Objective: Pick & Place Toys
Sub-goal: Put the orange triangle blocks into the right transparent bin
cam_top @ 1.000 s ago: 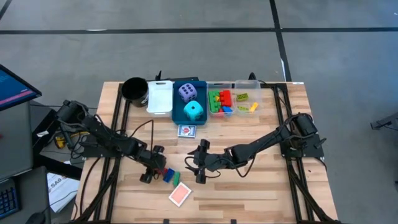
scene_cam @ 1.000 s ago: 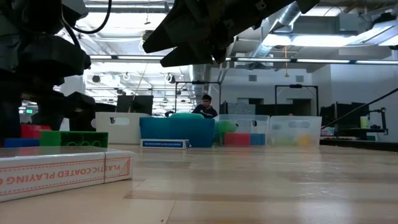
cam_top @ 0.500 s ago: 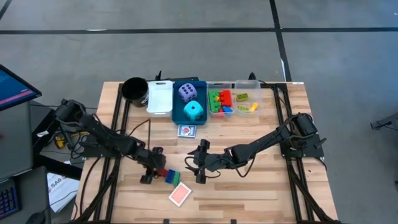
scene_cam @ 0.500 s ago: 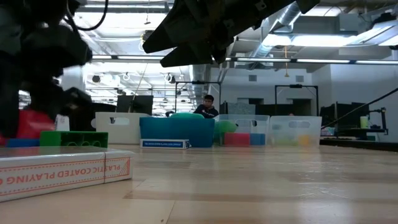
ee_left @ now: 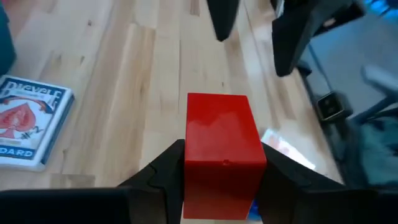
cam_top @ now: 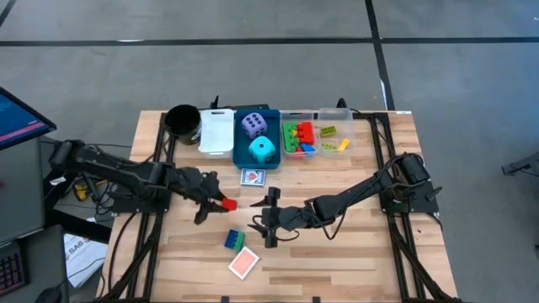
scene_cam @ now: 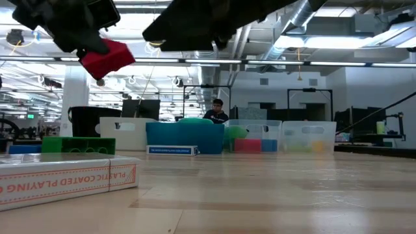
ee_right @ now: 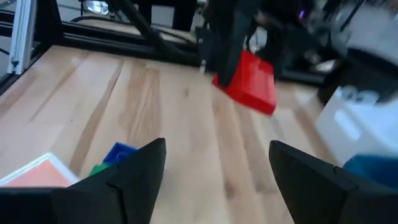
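Above table (cam_top: 354, 252), left pincer (cam_top: 221, 203) gripping red brick (cam_top: 228, 204)

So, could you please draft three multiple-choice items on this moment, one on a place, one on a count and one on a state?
1. Where is the red brick?
A. In the clear bin
B. Lifted above the table, in the left gripper
C. Lying on the table beside the green brick

2. How many dice lie in the blue bin?
A. Two
B. One
C. Three

3. How does the right gripper stand?
A. Shut on a card deck
B. Shut on a blue brick
C. Open, holding nothing

Key: 1 B, the low view shows it clamped high off the wood. 2 A, the purple die and the cyan die. 3 C, its fingers are spread with nothing between them.
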`<action>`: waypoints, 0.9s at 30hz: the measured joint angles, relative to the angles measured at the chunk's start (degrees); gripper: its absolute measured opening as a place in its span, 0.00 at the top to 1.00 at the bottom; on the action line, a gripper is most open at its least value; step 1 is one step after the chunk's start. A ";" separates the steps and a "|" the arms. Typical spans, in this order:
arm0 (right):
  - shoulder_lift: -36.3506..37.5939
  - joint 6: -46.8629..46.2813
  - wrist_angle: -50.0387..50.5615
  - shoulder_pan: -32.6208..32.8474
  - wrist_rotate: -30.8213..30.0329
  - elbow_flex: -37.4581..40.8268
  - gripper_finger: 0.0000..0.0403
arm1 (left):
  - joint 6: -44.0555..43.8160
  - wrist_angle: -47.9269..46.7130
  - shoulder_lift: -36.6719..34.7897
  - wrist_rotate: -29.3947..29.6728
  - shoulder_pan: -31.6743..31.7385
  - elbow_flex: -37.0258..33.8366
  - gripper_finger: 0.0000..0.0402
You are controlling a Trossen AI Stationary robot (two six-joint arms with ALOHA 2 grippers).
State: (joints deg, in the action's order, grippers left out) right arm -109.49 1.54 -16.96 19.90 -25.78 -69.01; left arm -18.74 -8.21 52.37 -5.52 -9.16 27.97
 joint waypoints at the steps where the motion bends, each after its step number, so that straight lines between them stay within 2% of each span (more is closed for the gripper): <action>1: 0.00 1.64 -0.91 0.00 -0.23 0.00 0.30 | -0.74 0.38 -0.09 -1.38 0.84 0.00 0.66; 7: 0.00 8.94 -3.42 -0.31 -0.41 0.00 0.30 | -3.68 5.53 1.06 -10.97 3.36 0.00 0.66; 11: 0.00 9.63 -3.40 -0.98 -0.41 0.00 0.30 | -6.64 9.50 2.65 -15.41 3.51 0.00 0.65; 17: 0.00 12.40 -3.89 -1.33 -1.66 0.00 0.30 | -8.77 14.12 6.93 -16.93 3.51 0.02 0.66; 23: 0.16 15.51 -6.02 -0.04 -9.59 0.02 0.30 | -8.71 21.54 11.12 -16.33 3.95 0.02 0.66; 27: 1.85 15.98 -5.37 0.43 -6.61 -0.02 0.30 | -8.62 23.84 11.83 -16.54 4.79 0.11 0.66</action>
State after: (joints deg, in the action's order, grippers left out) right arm -107.64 17.52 -22.33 20.33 -32.39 -69.03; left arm -27.36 15.63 64.20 -22.06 -4.37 28.08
